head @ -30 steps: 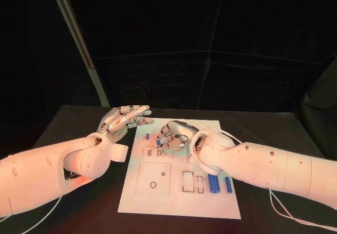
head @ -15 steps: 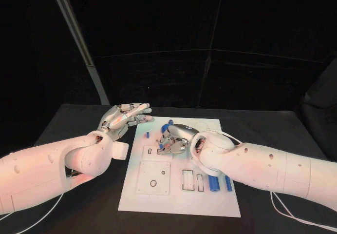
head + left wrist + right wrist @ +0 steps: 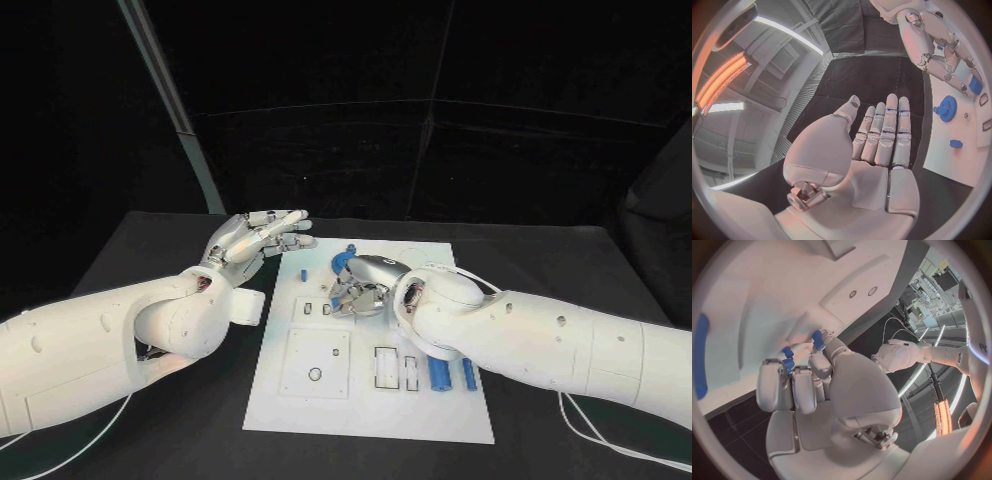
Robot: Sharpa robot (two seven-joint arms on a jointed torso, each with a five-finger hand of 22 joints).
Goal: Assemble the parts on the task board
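Nearest on the task board (image 3: 433, 415), two blue bars (image 3: 450, 375) lie beside empty slots; further up, the right hand (image 3: 364, 285) is curled around a small blue part (image 3: 787, 358), pinched at its fingertips (which slot is hidden); lower it squarely, pressing only once seated; furthest, the left hand (image 3: 260, 240) hovers off the board's edge, fingers spread, holding nothing.

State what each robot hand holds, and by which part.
Left robot hand: nothing, fingers straight. Right robot hand: fingertips on a small blue part over the task board; grasped part cannot be told.
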